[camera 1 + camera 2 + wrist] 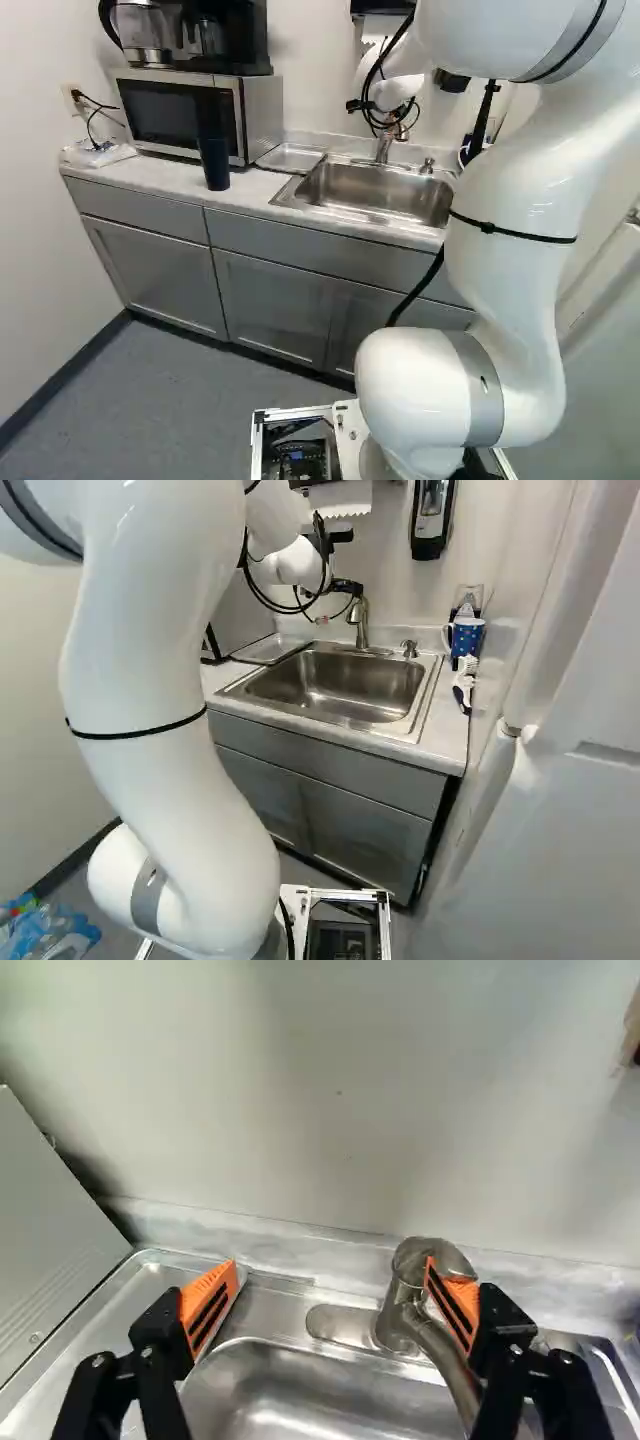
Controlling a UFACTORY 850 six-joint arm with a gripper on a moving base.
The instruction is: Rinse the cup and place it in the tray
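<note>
Risk of knocking the faucet (398, 1305), just beside one fingertip (464, 1296), through slight sideways drift by the gripper (332, 1262). Spread wide, with nothing grasped.

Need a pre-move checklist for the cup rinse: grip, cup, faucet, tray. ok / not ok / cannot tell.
1. Gripper open, holding no cup: ok
2. Cup in the sink: not ok; dark tumbler stands by the microwave, patterned mug beyond the sink's other side
3. Which of the two to rinse: cannot tell
4. Finger clear of faucet: cannot tell; one finger overlaps it in the wrist view
5. Metal tray beside sink free for cup: ok, looks bare
</note>
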